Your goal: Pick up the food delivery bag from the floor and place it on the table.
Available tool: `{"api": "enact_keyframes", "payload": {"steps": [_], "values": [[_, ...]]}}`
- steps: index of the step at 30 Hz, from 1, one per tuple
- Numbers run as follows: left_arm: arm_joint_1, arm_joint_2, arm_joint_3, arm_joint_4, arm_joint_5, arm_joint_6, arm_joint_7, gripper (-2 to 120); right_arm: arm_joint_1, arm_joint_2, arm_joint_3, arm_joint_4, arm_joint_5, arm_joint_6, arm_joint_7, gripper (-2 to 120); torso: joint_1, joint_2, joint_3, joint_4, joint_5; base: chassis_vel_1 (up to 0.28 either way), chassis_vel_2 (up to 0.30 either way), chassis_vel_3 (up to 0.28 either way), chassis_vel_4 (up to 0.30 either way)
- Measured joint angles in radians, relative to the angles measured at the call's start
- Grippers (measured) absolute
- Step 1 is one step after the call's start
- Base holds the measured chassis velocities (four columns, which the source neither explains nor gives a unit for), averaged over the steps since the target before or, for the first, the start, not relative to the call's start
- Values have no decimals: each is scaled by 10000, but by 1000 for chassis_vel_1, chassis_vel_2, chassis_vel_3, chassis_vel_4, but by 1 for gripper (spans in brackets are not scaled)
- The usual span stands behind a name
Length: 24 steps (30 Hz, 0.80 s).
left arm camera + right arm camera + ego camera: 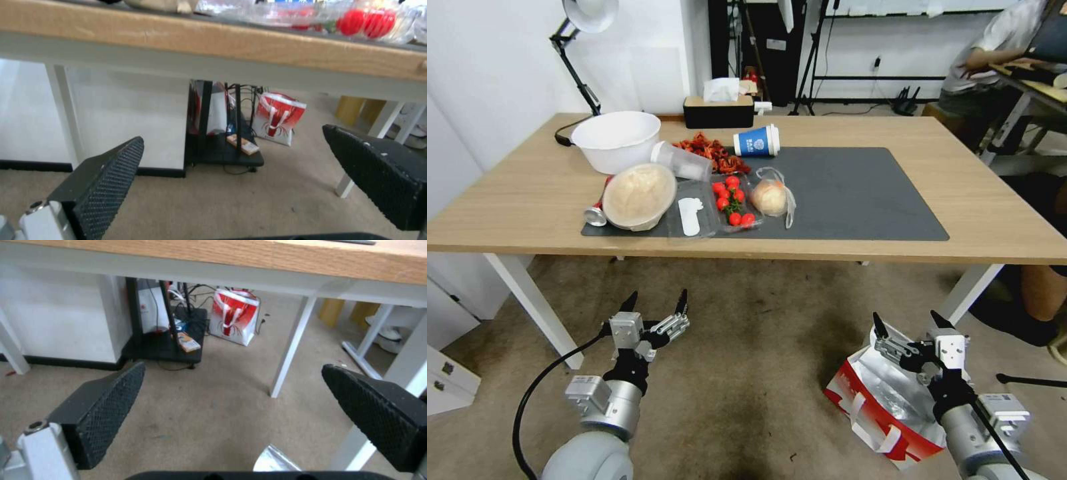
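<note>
Two tools hang wide apart and empty below the surface [527, 200]: left tool [655, 303] over bare floor [747, 373], right tool [908, 325] directly above the bag [874, 413], which stands on the floor. Left wrist view: nothing between the fingers [106, 180]. Right wrist view: a corner of foil lining [276, 460] sits below the spread fingers [111, 400]; lower toward a handle, judging the rim too soft to pinch.

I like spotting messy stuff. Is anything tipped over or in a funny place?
Yes. A clear plastic cup and a blue paper cup lie on their sides on the table, and the food delivery bag sits on the floor.
</note>
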Motion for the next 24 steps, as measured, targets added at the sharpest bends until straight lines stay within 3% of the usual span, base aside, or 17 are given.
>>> {"api": "enact_keyframes", "payload": {"steps": [24], "values": [[-312, 108, 31, 395, -267, -100, 38, 100, 175, 50, -85, -80, -46, -54, -54, 100, -384, -973, -592, 0, 0, 0, 0, 0, 0]]}}
